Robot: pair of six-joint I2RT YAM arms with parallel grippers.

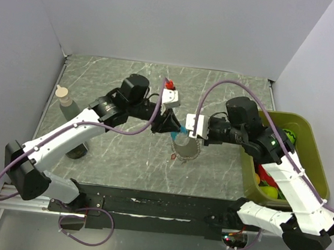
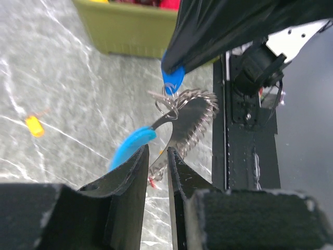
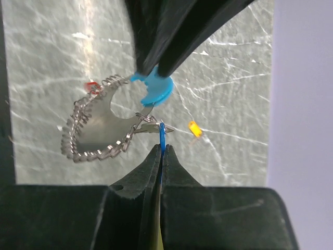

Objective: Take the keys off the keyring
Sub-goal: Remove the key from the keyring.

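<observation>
The keyring [image 3: 88,138], a loop of silvery chain links, hangs in the air between both grippers [image 1: 183,150]. My right gripper [image 3: 162,148] is shut on a thin blue key [image 3: 162,136] on the ring. A light-blue key [image 2: 132,146] lies just past the tips of my left gripper [image 2: 157,151], whose jaws stand slightly apart with only chain and table showing through the gap. In the right wrist view those left gripper tips [image 3: 151,73] sit right at the light-blue key [image 3: 154,89]. A small red key [image 3: 92,86] clings to the chain. An orange key [image 3: 194,128] lies loose on the table.
A green bin [image 1: 284,115] of coloured items stands at the right, close under the right arm. A bottle [image 1: 66,104] stands at the left by the left arm. The table is grey marble [image 1: 122,150].
</observation>
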